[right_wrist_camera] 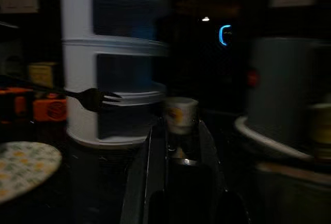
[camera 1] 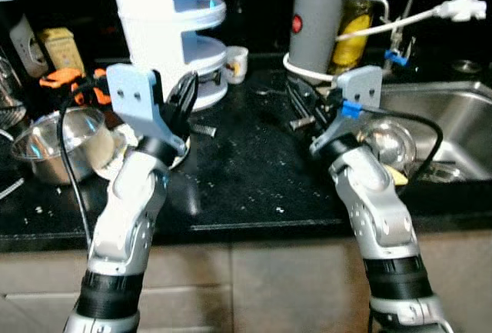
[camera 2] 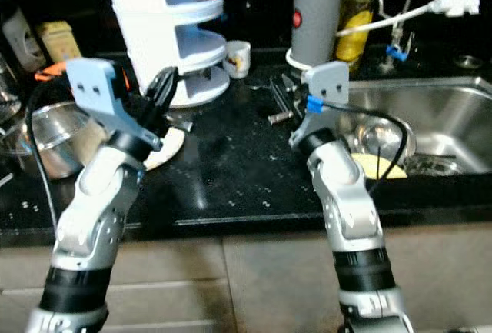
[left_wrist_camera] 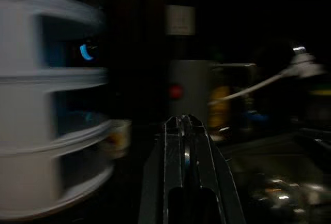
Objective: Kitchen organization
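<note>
Dark and crumb-speckled, your table (camera 1: pixel 246 171) runs from a steel bowl (camera 1: pixel 58 142) at 9 o'clock to the sink (camera 1: pixel 453 129) at 3 o'clock. Your left hand (camera 1: pixel 183 96) hovers clenched beside the white tiered stand (camera 1: pixel 173 33) at 11 o'clock, a fork in it. A small cup (camera 1: pixel 236 63) sits just right of the stand. Your right hand (camera 2: pixel 283 96) is raised near the grey canister (camera 1: pixel 315 27) at 1 o'clock, fingers somewhat apart.

Glossy blk counter (camera 1: pixel 246 171), steel sink (camera 1: pixel 461 129).
</note>
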You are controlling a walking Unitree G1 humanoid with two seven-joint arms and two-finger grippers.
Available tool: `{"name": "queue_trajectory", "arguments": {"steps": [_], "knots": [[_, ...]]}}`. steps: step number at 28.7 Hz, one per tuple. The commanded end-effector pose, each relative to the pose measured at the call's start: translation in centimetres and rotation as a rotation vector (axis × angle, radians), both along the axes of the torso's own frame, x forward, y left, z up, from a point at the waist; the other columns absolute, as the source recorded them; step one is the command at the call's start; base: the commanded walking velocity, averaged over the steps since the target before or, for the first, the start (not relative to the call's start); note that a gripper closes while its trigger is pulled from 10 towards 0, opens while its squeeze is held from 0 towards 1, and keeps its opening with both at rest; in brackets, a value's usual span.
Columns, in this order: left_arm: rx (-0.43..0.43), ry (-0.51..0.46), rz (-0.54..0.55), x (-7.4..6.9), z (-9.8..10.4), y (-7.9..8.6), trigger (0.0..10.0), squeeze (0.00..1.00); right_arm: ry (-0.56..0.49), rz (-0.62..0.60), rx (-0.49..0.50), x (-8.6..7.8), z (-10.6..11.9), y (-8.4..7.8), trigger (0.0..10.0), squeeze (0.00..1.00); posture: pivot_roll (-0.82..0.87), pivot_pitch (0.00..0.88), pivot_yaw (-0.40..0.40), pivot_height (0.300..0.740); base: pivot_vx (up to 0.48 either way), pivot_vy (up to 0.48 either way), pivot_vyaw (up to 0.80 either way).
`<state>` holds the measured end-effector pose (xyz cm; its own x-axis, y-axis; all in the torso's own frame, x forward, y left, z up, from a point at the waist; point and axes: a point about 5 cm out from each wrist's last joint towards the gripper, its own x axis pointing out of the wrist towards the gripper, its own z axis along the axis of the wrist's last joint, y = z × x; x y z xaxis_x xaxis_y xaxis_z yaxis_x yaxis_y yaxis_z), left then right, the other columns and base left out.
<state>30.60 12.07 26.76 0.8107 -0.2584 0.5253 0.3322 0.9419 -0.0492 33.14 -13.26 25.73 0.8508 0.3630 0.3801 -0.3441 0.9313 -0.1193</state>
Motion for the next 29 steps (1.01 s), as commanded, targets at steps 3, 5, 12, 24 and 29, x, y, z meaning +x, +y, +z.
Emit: {"name": "queue_trajectory", "arguments": {"steps": [3, 5, 12, 24, 29], "knots": [[0.011, -0.006, 0.01, -0.01, 0.17, 0.21, 10.0, 0.0, -0.015, -0.005, -0.022, -0.01, 0.23, 0.18, 10.0, 0.0, -0.03, 0.0, 0.004, 0.74, 0.0, -0.431, 0.0], [0.01, -0.006, 0.01, -0.01, 0.15, 0.21, 10.0, 0.0, -0.015, -0.005, -0.025, -0.01, 0.2, 0.2, 10.0, 0.0, -0.03, 0.0, 0.004, 0.74, 0.0, -0.431, 0.0], [-0.01, 0.004, 0.004, 0.03, 0.01, 0.13, 10.0, 0.0, -0.013, -0.008, -0.038, 0.01, 0.08, 0.22, 10.0, 0.0, -0.03, 0.0, 0.003, 0.74, 0.0, -0.306, 0.0], [-0.021, 0.018, -0.004, 0.22, -0.21, 0.19, 10.0, 0.0, -0.008, -0.031, -0.073, 0.25, -0.15, 0.21, 10.0, 0.0, -0.02, 0.0, 0.003, 0.74, 0.0, 0.0, 0.0], [-0.017, 0.024, -0.019, 0.21, -0.31, 0.08, 10.0, 0.0, -0.008, -0.036, -0.08, 0.32, -0.18, 0.18, 10.0, 0.0, -0.02, 0.0, 0.001, 0.74, 0.0, 0.0, 0.0]]}}
